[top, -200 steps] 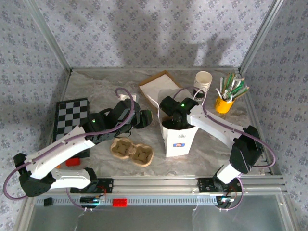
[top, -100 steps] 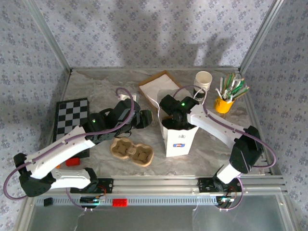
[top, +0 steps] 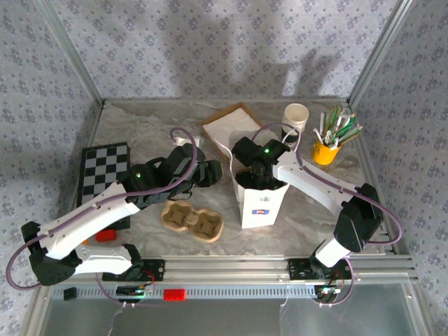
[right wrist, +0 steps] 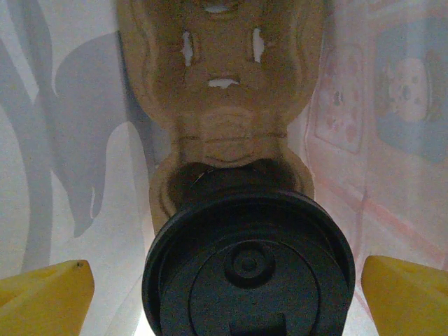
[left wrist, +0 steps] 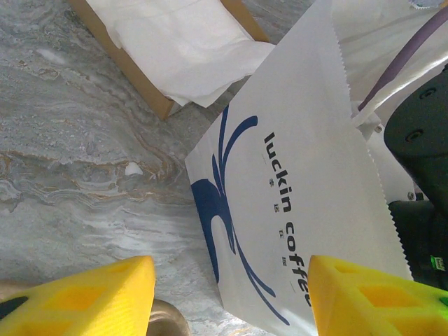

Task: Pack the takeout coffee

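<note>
on the marbled table (top: 140, 129) the white luckin coffee paper bag (top: 260, 203) stands upright with its mouth open. the right arm reaches down into it. packing looks nearly finished.

seen from the right wrist, a moulded pulp cup carrier (right wrist: 220, 77) lies on the bag's floor. the takeout coffee (right wrist: 248, 269) sits in the carrier's near pocket with its round black lid facing up. the right gripper (right wrist: 224, 294) has its yellow fingers spread wide on either side of the lid. they are clear of the lid, so it grips nothing. as i judge it, what's left is to lift that arm out without catching the bag's walls, and perhaps to close the top.

the left gripper (left wrist: 227, 297) waits just beside the bag's printed side. its jaws are apart and nothing is between them. whether it touches the paper i cannot tell.

the other containers:
- a flat cardboard box (top: 234, 124) behind the bag holds white paper.
- a second pulp carrier (top: 191, 220) lies left of the bag, both pockets empty.
- a yellow cup (top: 325, 152) at the far right holds green and white straws.
- a lidless paper cup (top: 295, 115) stands near the yellow cup.
</note>
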Controlling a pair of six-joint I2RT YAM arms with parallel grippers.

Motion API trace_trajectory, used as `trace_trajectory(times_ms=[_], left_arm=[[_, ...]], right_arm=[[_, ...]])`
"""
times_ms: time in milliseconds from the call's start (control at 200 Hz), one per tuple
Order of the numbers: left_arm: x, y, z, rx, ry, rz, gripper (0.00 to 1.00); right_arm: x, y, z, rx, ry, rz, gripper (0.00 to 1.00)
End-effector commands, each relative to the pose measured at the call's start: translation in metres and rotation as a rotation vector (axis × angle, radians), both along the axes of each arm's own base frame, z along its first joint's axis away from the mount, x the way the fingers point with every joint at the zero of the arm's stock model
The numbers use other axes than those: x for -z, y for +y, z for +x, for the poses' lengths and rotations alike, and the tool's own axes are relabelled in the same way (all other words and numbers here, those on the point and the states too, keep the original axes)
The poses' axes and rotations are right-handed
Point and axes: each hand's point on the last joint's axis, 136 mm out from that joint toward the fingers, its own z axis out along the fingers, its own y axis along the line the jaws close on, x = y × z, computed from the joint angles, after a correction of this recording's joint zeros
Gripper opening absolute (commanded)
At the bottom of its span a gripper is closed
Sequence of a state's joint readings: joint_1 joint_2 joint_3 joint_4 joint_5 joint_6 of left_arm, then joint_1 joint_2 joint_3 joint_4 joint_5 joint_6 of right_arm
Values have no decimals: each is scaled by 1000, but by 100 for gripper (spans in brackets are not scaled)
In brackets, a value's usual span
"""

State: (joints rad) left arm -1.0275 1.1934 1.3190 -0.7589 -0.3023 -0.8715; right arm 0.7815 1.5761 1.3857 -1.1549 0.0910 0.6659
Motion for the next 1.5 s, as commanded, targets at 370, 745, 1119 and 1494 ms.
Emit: trace_trajectory(times_ms=[370, 745, 1119, 1494], left_arm=[[-2, -1, 2, 6, -11, 2, 59], [-1, -1, 3, 8, -11, 4, 59], [0, -2, 3, 9, -8, 3, 59], [0, -2, 3, 10, -8, 4, 59]], right_arm=[[-22, -4, -2, 9, -38, -2, 100], [-30, -4, -1, 13, -57, -3, 100], [-40, -2, -1, 11, -71, 9, 100], [-59, 0, 0, 6, -95, 27, 100]])
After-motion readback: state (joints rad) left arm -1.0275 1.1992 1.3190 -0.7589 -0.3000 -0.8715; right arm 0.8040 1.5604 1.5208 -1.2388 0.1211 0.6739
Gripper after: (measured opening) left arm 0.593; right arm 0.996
